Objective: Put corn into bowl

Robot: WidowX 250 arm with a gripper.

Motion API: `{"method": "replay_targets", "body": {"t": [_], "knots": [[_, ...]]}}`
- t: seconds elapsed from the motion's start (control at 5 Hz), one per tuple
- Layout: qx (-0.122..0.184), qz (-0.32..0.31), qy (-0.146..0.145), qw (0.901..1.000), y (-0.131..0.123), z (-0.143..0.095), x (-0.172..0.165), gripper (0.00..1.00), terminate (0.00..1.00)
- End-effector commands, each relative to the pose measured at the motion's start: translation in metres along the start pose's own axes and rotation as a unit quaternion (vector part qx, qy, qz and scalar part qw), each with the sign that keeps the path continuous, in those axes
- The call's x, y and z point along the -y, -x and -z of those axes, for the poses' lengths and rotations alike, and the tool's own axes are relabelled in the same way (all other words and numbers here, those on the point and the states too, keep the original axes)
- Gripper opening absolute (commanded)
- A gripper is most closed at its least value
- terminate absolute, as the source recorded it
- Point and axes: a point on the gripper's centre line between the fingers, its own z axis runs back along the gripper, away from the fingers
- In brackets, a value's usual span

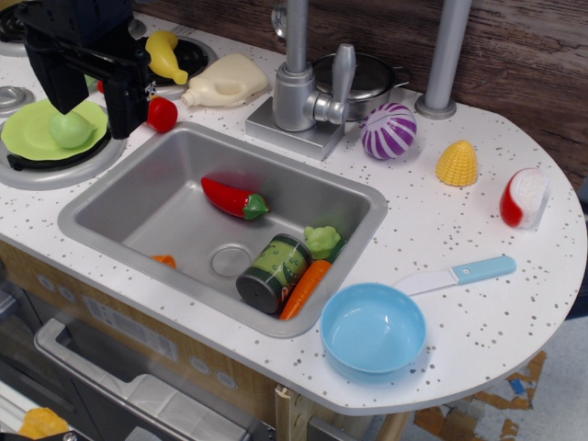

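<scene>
The corn (pixel 457 163), a small yellow ridged dome, stands on the white counter at the right, behind the bowl. The light-blue bowl (pixel 372 328) sits empty at the counter's front edge, next to a white and blue handled knife (pixel 455 274). My black gripper (pixel 90 108) is far away at the upper left, above the lime-green plate (pixel 28 129). Its jaws stand open and hold nothing. A pale green ball (pixel 72 130) lies on the plate just below the fingers.
The sink (pixel 110 207) holds a red pepper (pixel 234 198), a green can (pixel 274 272), a carrot (pixel 305 288) and a green vegetable (pixel 322 241). The faucet (pixel 299 87), a pot (pixel 367 78), a purple onion (pixel 389 130), a red-white toy (pixel 524 197), a yellow squash (pixel 165 55) and a cream bottle (pixel 225 84) stand around.
</scene>
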Motion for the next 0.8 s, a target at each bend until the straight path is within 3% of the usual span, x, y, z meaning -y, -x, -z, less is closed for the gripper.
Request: {"method": "replay_targets", "body": {"t": [0.0, 0.2, 0.4, 0.6], "knots": [[0.000, 0.000, 0.000, 1.0000, 0.000, 0.000, 0.000, 1.00, 0.00], [0.010, -0.018, -0.008, 0.9998, -0.019, -0.013, 0.030, 1.00, 0.00], [0.020, -0.014, 0.003, 0.9997, -0.050, -0.019, 0.062, 1.00, 0.00], [0.067, -0.010, -0.009, 0.9977, -0.075, -0.012, 0.107, 1.00, 0.00]]}}
